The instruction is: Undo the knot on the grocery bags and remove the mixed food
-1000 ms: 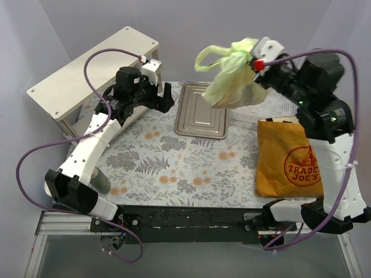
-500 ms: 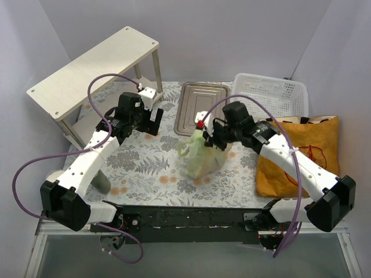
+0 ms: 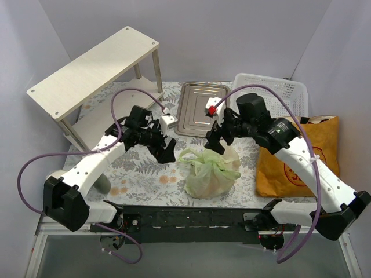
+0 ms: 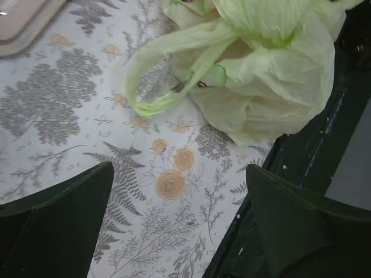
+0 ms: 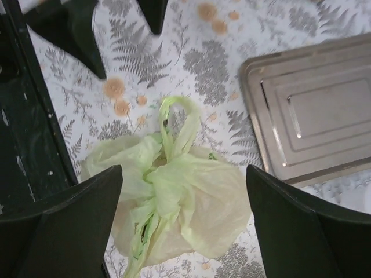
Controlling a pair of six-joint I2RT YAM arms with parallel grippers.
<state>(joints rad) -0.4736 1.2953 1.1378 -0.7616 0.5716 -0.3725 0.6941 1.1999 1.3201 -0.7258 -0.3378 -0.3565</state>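
The pale green plastic bag sits knotted on the floral cloth near the front edge, and its knot and one loose handle loop face up. My right gripper hovers open just above it, jaws wide on either side of the bag without touching. My left gripper is open, low over the cloth just left of the bag. The mustard-orange tote lies flat at the right. The mixed food is hidden inside the bags.
A metal tray lies behind the green bag, and a white mesh basket stands at the back right. A wooden shelf stands at the back left. The black base rail runs right along the bag's near side.
My right arm brought the green bag down from high at the back to the front centre, then opened and let it go. My left arm came forward toward the bag.
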